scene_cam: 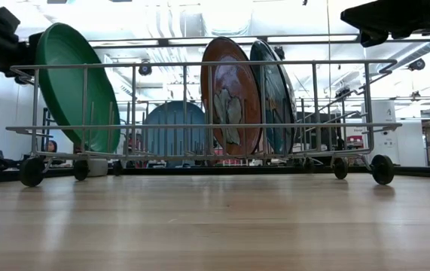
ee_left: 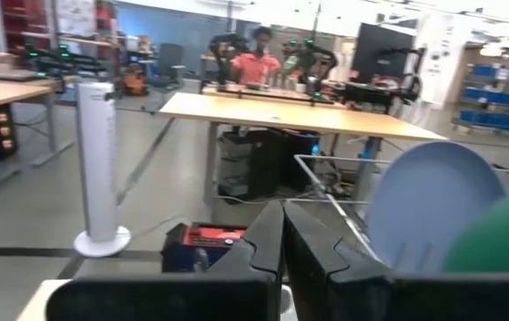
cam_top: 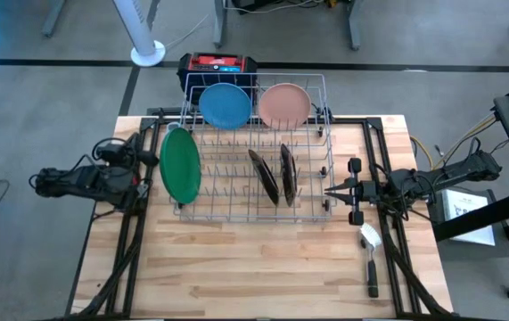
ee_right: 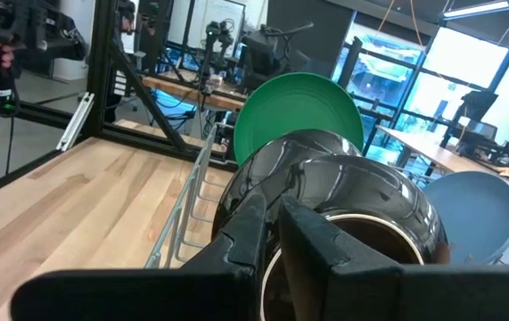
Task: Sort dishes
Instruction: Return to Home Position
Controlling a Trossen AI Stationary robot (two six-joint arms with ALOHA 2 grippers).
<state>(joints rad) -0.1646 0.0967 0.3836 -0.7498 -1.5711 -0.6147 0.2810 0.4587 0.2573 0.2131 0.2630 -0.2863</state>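
One brush (cam_top: 370, 254), white-headed and black-handled, lies alone on the near right of the wooden table (cam_top: 236, 267). Behind it, one grey wire rack (scene_cam: 162, 66) holds all five plates. Nearest, in the rack's right half, a dark plate (cam_top: 264, 176) stands tilted on edge, with a second dark plate (cam_top: 287, 174) just beside it and closer to upright. The low view shows an orange-brown face on one and a darker, bluish face on the other. At the rack's left end the green plate (cam_top: 180, 165) leans on edge. Farthest back, the light blue plate (cam_top: 225, 104) and the pink plate (cam_top: 283, 104) stand side by side. On the floor beyond are one red-and-black box (cam_top: 217, 64) and one white tower fan (cam_top: 147, 53).

Two arms flank the rack. The right gripper (cam_top: 328, 189) reaches in level from the table's right side, clenched and empty, its tip at the rack's right wall near the dark plates. The left gripper (ee_left: 282, 218), also clenched and empty, sits over the table's left edge beside the green plate.
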